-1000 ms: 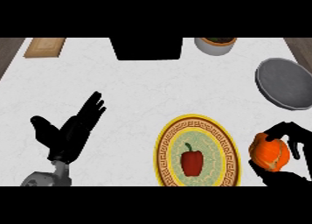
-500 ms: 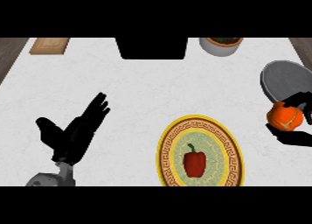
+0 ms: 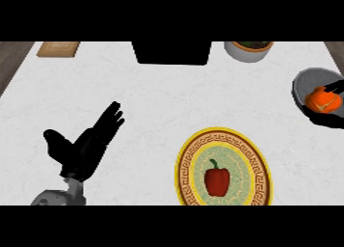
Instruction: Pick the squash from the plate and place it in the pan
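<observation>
Squash: we see the orange squash (image 3: 322,100) at about 2 o'clock in the view, held over the pan.
Right hand: our right hand (image 3: 339,108) curls its fingers round the squash, at the right edge of the view.
Pan: the grey pan (image 3: 307,82) lies under the squash and hand, its rim showing at their 10 o'clock side.
Plate: the yellow-rimmed plate (image 3: 191,159) sits at 5 o'clock, well apart from the pan, with a red bell pepper (image 3: 217,176) lying on it.
Left hand: our left hand (image 3: 87,144) rests at 8 o'clock, fingers straight and spread, holding nothing.
Table: the white table (image 3: 167,96) also carries a potted plant (image 3: 247,51) at 1 o'clock and a wooden board (image 3: 58,48) at 11 o'clock.
</observation>
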You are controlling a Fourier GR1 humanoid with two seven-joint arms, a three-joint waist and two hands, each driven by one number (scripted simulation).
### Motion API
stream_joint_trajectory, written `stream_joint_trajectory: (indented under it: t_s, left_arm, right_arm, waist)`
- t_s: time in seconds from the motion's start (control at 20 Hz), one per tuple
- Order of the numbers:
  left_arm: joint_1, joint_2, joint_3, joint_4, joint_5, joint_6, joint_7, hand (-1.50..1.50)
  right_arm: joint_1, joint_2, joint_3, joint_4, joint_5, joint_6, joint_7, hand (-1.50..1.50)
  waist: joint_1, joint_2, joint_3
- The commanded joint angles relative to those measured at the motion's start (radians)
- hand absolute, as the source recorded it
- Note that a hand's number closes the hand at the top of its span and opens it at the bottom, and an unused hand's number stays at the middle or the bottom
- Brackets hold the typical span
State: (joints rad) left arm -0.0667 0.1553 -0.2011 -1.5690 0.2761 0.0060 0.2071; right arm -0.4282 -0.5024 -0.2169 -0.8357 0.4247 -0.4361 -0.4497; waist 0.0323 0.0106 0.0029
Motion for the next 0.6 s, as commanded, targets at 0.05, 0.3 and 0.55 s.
stream_joint_trajectory:
  t_s: [0.05, 0.3, 0.55]
  left_arm:
    - [-0.015, 0.009, 0.017, 0.011, 0.03, -0.046, -0.002, 0.0]
    - [-0.055, -0.024, -0.007, 0.028, -0.011, -0.011, 0.0, 0.0]
    - [-0.062, -0.027, -0.003, 0.032, -0.005, -0.017, 0.011, 0.0]
  right_arm:
    - [-0.186, -0.059, -0.114, 0.297, -0.042, -0.033, -0.11, 1.5]
    - [-0.262, -0.09, -0.158, 0.462, -0.049, -0.059, -0.212, 1.5]
    - [-0.295, -0.104, -0.176, 0.547, -0.043, -0.085, -0.286, 1.5]
  waist:
    - [0.016, 0.007, 0.001]
    - [0.033, 0.018, 0.004]
    - [0.049, 0.025, 0.005]
